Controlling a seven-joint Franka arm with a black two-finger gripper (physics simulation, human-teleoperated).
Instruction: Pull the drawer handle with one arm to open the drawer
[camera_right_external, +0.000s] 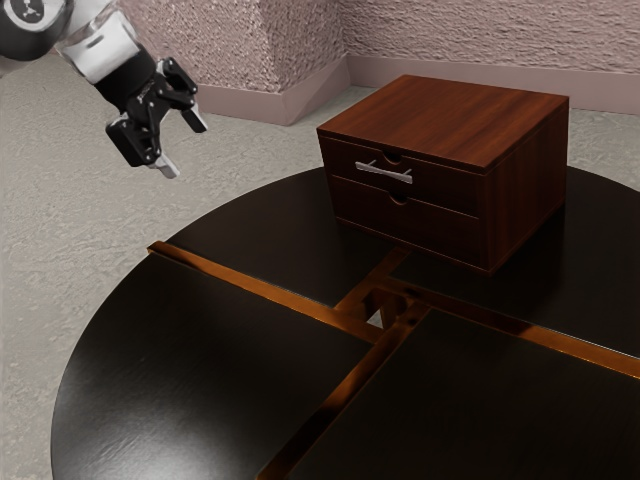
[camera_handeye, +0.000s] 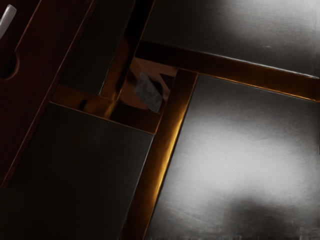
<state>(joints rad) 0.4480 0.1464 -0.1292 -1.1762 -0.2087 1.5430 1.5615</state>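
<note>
A dark red wooden cabinet (camera_right_external: 455, 165) with two drawers stands at the back of the round black table (camera_right_external: 250, 350). The upper drawer (camera_right_external: 400, 172) carries a silver bar handle (camera_right_external: 384, 172) and sits flush with the cabinet front, as does the lower drawer (camera_right_external: 405, 220). My black gripper (camera_right_external: 180, 140) hangs in the air at the exterior view's upper left, well away from the cabinet, fingers spread and open with nothing between them. In the wrist view the cabinet front (camera_handeye: 30, 70) and one end of the handle (camera_handeye: 6, 20) appear at a corner.
Copper-coloured strips (camera_right_external: 300, 305) cross the tabletop and meet at a small square gap (camera_right_external: 378, 305) in the middle. The same gap (camera_handeye: 147, 90) shows in the wrist view. Beige carpet (camera_right_external: 60, 220) and a textured wall (camera_right_external: 250, 40) lie behind.
</note>
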